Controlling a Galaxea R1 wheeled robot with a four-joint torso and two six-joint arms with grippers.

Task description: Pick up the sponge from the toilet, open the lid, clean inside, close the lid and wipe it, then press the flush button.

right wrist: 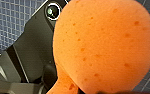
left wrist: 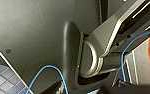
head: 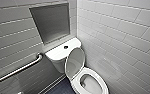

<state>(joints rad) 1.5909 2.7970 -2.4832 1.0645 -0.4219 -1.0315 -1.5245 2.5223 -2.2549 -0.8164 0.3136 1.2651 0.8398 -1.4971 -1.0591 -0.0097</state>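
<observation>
The toilet point(head: 62, 52) has its lid point(head: 74, 62) raised. The right jaws pinch the orange sponge point(right wrist: 103, 47); the left jaws cannot be judged. It is best swept low inside the bowl point(head: 91, 84), gripped firmly.

The toilet point(head: 101, 80) sits with its bowl at five o'clock, tank point(head: 56, 53) behind at eleven, lid point(head: 75, 62) standing up between them. A grab bar point(head: 18, 70) runs at nine o'clock, a recess point(head: 51, 22) above the tank.

Cropped by edges
The toilet point(head: 59, 53) runs past the head view's lower edge, the grab bar point(head: 18, 70) past its left; the sponge point(right wrist: 103, 45) overruns the right wrist view.
</observation>
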